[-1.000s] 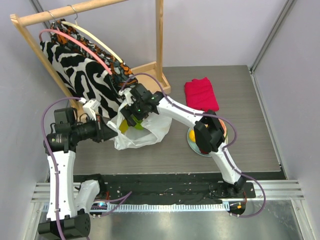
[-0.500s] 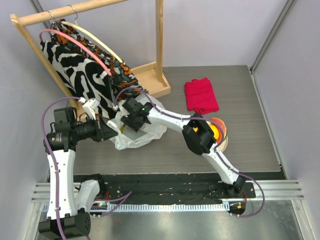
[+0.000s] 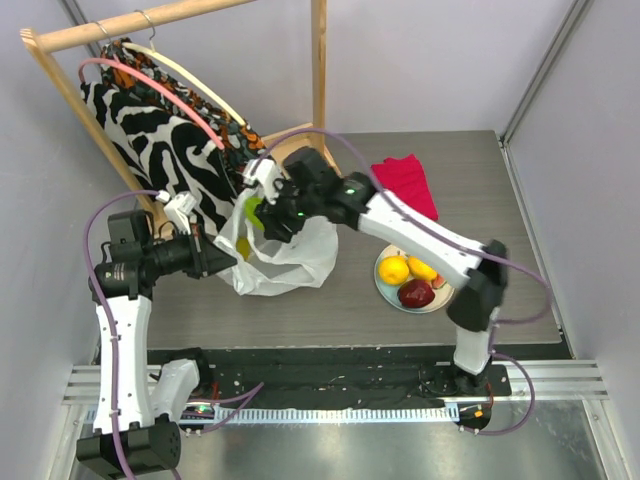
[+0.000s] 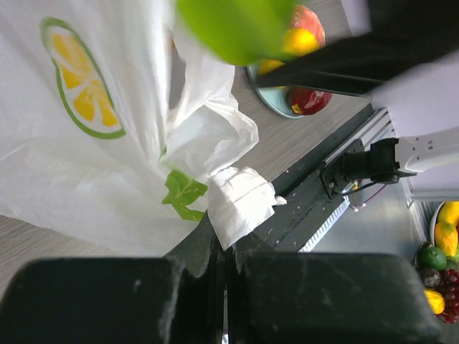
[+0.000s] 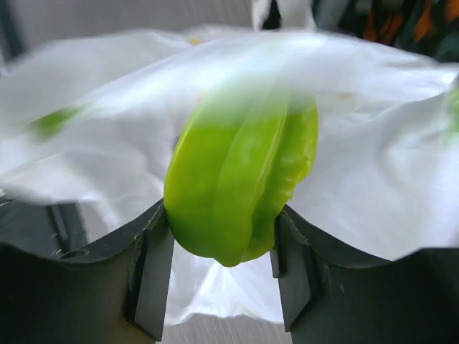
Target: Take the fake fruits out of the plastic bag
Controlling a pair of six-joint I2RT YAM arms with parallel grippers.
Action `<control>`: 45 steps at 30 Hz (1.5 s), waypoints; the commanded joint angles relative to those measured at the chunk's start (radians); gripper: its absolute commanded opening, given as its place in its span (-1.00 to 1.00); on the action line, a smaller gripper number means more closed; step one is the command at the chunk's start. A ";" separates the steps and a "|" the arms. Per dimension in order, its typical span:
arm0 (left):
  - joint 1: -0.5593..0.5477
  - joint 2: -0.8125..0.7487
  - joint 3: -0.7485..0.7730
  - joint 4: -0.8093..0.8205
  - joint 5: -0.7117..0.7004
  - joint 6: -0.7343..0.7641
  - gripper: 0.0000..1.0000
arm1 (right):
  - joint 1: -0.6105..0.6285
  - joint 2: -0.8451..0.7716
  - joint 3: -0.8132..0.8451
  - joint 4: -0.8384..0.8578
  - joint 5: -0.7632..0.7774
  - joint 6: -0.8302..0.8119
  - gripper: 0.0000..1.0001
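Green piece [image 5: 240,179] is clamped btwn the R gripper [image 5: 222,276] fingers, held at approx 11 o'clock of the plastic bag [image 3: 285,255]. Bag edge is pinched tight by the L gripper [image 4: 222,240] at 9 o'clock. Lemon [image 3: 393,270] + apple [image 3: 416,293] are sat on the plate [image 3: 384,290], 3 o'clock of bag.

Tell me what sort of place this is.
Likely a robot lab test cell, not a home: two arms bolted to a metal rail, bare grey walls close around the table, and staged props, a clothes rack and a plate of fake fruit.
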 commanded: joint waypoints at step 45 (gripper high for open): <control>0.065 -0.024 0.000 0.040 0.012 -0.033 -1.00 | -0.706 -0.216 -0.535 -0.355 0.044 -1.820 -0.24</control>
